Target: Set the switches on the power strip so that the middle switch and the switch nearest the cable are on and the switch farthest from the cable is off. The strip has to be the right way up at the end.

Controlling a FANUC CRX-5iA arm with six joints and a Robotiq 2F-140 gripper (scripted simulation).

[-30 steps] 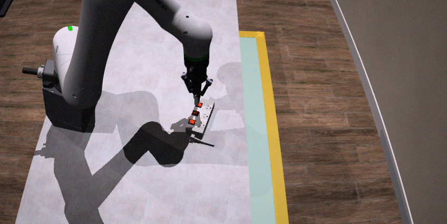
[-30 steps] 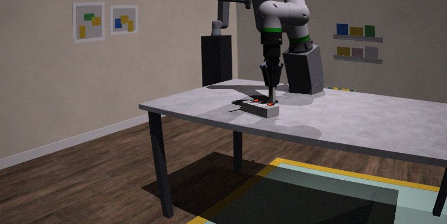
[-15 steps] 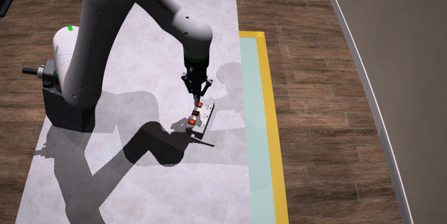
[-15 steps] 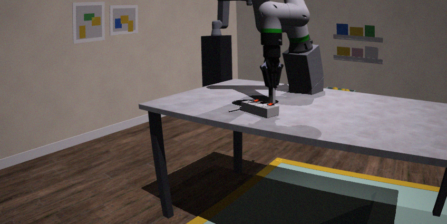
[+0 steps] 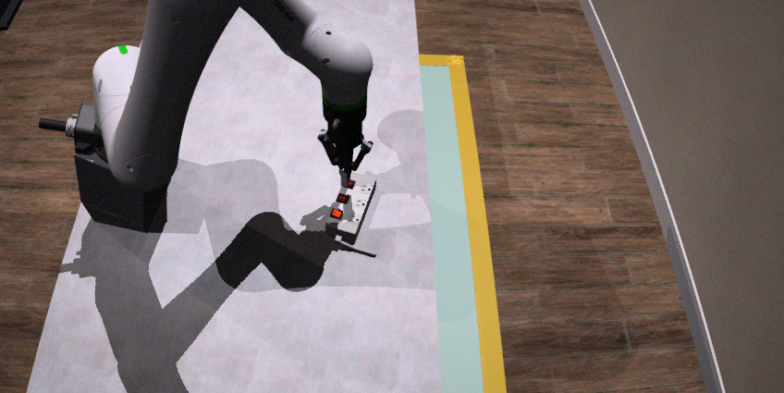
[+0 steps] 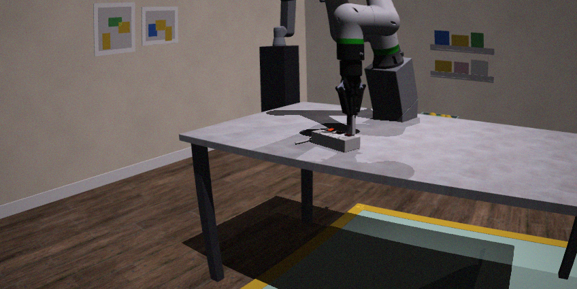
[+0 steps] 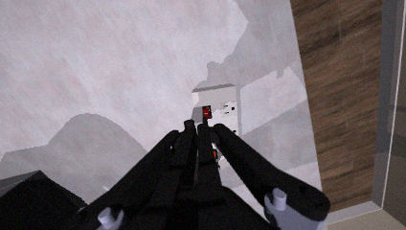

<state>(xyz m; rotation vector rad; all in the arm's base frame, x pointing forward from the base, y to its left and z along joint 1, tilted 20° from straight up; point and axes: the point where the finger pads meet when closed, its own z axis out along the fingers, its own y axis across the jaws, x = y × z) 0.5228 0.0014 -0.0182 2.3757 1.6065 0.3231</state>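
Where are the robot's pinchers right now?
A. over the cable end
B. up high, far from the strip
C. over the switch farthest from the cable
C: the shut gripper points down at the end switch of the power strip, opposite the cable.

pincer (image 6: 351, 131) shut, tip down on pwr strip (image 6: 335, 139), on table (image 6: 445, 156).

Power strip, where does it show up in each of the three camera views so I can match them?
Top: the power strip lies right of centre on the table, just below the shut tool, cable end toward the bottom.
Exterior: the strip sits near the table's front edge, under the tool's tip.
Wrist: its far end shows just above centre, beyond the closed fingers.
Shared landmark: the red switches.
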